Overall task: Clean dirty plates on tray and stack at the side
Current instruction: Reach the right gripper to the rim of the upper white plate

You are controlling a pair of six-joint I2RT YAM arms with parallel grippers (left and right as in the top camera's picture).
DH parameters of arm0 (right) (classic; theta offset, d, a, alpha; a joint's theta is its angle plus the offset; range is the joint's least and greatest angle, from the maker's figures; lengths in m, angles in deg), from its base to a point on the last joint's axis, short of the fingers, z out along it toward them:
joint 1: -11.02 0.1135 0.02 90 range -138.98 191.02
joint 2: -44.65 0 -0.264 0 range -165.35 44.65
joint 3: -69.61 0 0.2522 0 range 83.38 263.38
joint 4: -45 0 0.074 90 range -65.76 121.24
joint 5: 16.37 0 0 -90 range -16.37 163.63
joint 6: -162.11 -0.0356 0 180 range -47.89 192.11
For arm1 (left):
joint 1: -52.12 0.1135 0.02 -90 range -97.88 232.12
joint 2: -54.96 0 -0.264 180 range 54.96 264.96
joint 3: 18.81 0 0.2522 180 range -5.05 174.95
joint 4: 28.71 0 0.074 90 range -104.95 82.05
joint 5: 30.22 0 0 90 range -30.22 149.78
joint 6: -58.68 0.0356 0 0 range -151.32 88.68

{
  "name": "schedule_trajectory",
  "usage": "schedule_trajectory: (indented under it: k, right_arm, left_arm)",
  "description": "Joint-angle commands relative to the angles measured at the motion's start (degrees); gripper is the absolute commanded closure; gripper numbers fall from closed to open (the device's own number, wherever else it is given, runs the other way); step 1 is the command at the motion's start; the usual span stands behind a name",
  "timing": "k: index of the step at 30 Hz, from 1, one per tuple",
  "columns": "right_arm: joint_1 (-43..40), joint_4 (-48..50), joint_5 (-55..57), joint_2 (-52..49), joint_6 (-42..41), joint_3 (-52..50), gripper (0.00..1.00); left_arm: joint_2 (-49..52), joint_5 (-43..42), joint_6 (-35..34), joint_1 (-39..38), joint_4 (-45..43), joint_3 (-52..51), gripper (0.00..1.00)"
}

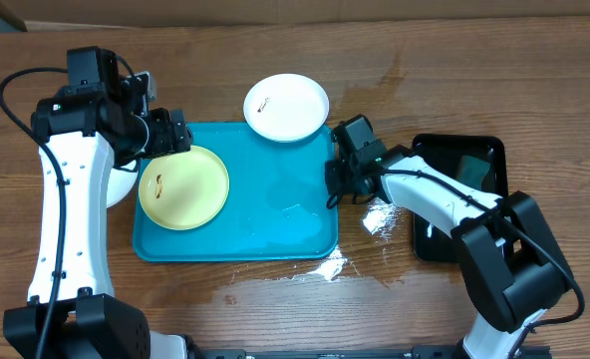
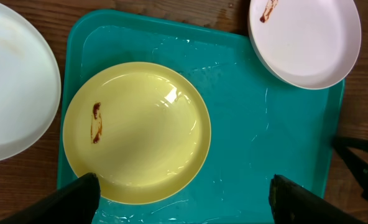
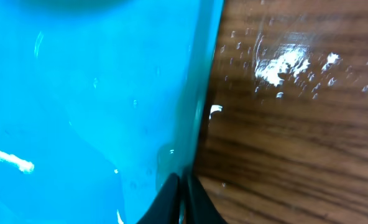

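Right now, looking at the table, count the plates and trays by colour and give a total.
White plates: 2
Yellow plate: 1
Blue tray: 1
Black tray: 1
Total: 5

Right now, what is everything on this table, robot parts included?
yellow plate: one, pale yellow, brown smear, on the tray's left half
smeared white plate: one, white, overlapping the tray's far rim
second white plate: one, white, on the table left of the tray
tray: one, turquoise, wet, centre
black tray: one, glossy black, right side
puddles: several, on wood by the tray's right edge
left gripper: open, above the tray's far left corner
right gripper: shut on the tray's right rim
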Motion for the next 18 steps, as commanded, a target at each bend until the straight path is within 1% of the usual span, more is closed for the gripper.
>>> schedule_trajectory:
  k: [1, 5, 6, 7, 8, 9, 12, 16, 18]
  right_arm:
    - [-1.18, -0.85, 1.64, -0.90, -0.02, -0.22, 0.96]
    - [-3.26, -1.95, 0.74, -0.87, -0.24, -0.22, 0.96]
    - [-3.63, -2.01, -0.22, -0.87, -0.20, -0.22, 0.94]
    - [-3.98, -2.08, -1.68, -0.87, -0.17, -0.22, 0.86]
    - [-4.17, -2.05, -3.61, -0.87, -0.17, -0.22, 0.72]
    - [-4.24, -1.86, -5.33, -0.87, -0.20, -0.22, 0.68]
    - [-4.13, -0.83, -10.03, -0.87, -0.22, -0.22, 0.65]
    - [-3.96, 1.53, -10.43, -0.87, -0.20, 0.13, 0.66]
    - [-4.39, 0.76, -10.25, -0.87, 0.22, 2.16, 0.66]
  left_arm:
    - [-0.02, 0.31, -0.92, -0.09, 0.28, -0.22, 0.12]
    - [-0.02, 0.33, -0.92, -0.09, 0.33, -0.22, 0.12]
    - [-0.02, 0.33, -0.94, -0.09, 0.33, -0.22, 0.12]
    - [-0.02, 0.33, -0.94, -0.09, 0.33, -0.22, 0.12]
    - [-0.02, 0.31, -0.94, -0.09, 0.33, -0.22, 0.12]
    - [-0.02, 0.33, -0.94, -0.09, 0.31, -0.22, 0.12]
    - [-0.02, 0.31, -0.94, -0.09, 0.28, -0.22, 0.12]
    - [-0.02, 0.31, -0.94, -0.09, 0.24, -0.22, 0.12]
    - [-0.02, 0.31, -0.94, -0.09, 0.28, -0.22, 0.12]
